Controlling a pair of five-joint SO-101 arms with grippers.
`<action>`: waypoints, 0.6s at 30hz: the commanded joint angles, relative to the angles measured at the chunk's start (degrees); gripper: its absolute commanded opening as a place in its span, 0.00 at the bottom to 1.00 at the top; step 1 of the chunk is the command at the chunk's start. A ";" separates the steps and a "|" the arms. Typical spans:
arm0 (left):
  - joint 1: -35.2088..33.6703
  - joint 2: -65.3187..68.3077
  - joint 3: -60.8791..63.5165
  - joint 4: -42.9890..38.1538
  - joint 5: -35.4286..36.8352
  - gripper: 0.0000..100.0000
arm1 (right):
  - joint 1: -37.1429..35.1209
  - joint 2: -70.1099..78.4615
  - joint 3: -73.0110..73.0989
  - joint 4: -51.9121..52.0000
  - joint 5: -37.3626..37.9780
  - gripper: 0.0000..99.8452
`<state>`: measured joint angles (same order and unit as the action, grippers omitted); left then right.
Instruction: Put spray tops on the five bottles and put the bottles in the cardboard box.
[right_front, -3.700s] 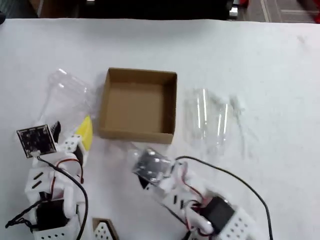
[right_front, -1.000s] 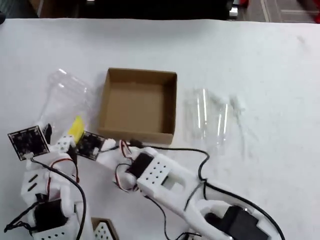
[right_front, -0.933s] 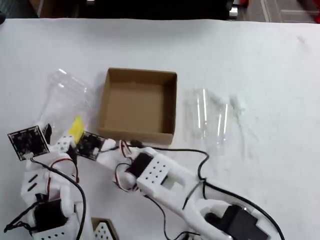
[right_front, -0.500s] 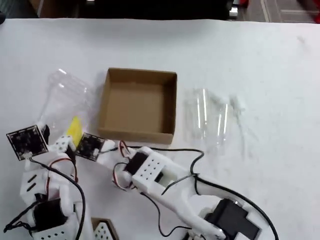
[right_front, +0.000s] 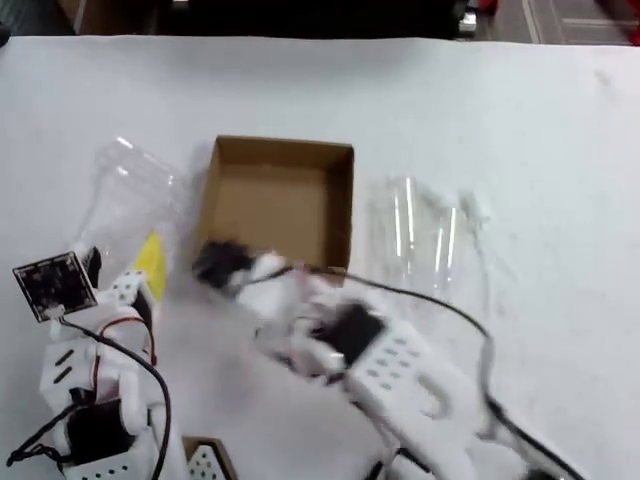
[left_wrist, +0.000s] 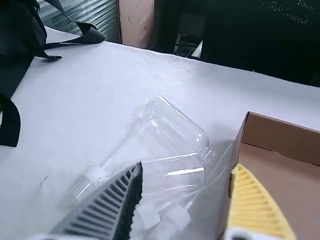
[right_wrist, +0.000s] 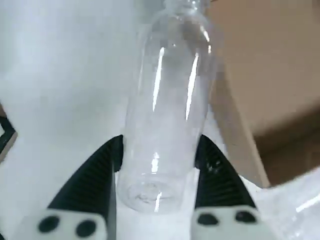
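Bottle clamped in right pincer, seemingly beside cardboard box; left pincer spread.

The white counter carries an open cardboard box left of its middle. A heap of clear bottles lies on its side at the box's 9 o'clock, just beside it. A second heap lies at its 3 o'clock.
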<state>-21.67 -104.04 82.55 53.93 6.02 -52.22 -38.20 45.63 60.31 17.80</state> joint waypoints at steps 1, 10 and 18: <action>0.13 -0.48 -0.35 -1.67 0.00 0.28 | 9.27 -17.80 3.87 0.57 0.53 0.02; 5.93 -0.31 0.18 -1.32 -1.05 0.29 | 7.78 -44.79 14.15 1.45 -0.09 0.02; 16.84 -0.31 2.90 -1.58 -4.31 0.28 | -1.01 -50.33 21.10 1.01 0.53 0.02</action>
<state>-6.81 -104.04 86.51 53.85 -1.19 -50.46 -89.10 64.26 61.89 17.80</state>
